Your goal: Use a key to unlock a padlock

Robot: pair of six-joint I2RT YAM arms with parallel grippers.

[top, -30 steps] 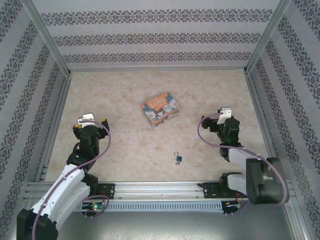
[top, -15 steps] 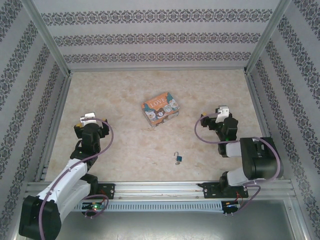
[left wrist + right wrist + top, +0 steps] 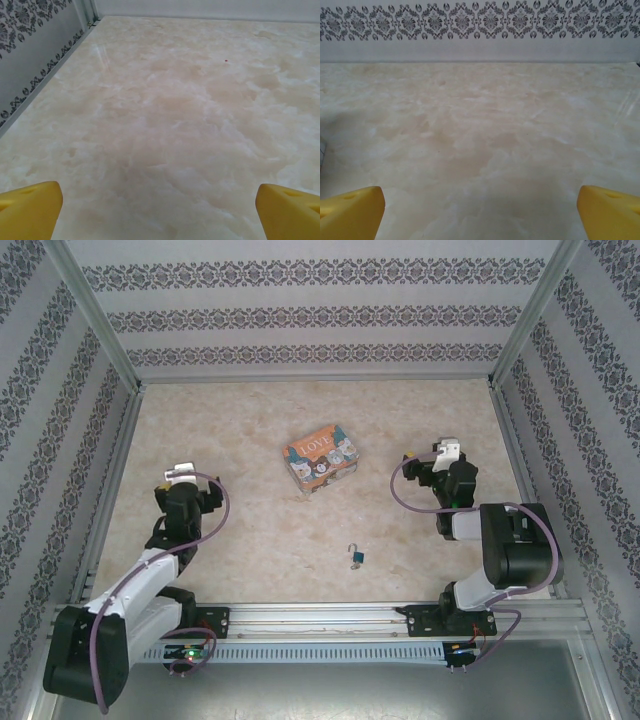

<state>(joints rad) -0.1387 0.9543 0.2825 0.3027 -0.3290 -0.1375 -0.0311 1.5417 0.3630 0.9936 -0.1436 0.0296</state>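
Observation:
The tiny padlock (image 3: 356, 558), blue-teal with a silver shackle, lies on the marble table (image 3: 250, 540) near the front centre, between the two arms. I cannot make out a separate key. My left gripper (image 3: 183, 480) hovers at the left, well away from the padlock, and is open: its yellow fingertips (image 3: 30, 207) sit far apart over bare marble, with the left gripper (image 3: 160, 212) holding nothing. At the right my right gripper (image 3: 433, 460) is also open and empty, its yellow fingertips (image 3: 351, 210) spread wide around the right gripper's (image 3: 480, 212) gap.
A colourful "LOVE" box (image 3: 320, 459) with cartoon animals stands at mid-table, beyond the padlock. Patterned walls (image 3: 320, 320) and aluminium rails (image 3: 110, 490) enclose the table on three sides. The right wrist view faces the patterned far wall (image 3: 480, 30).
Both arms have folded back, elbows swinging toward their bases, and my right gripper has drifted slightly toward the far side. Padlock and box have not moved.

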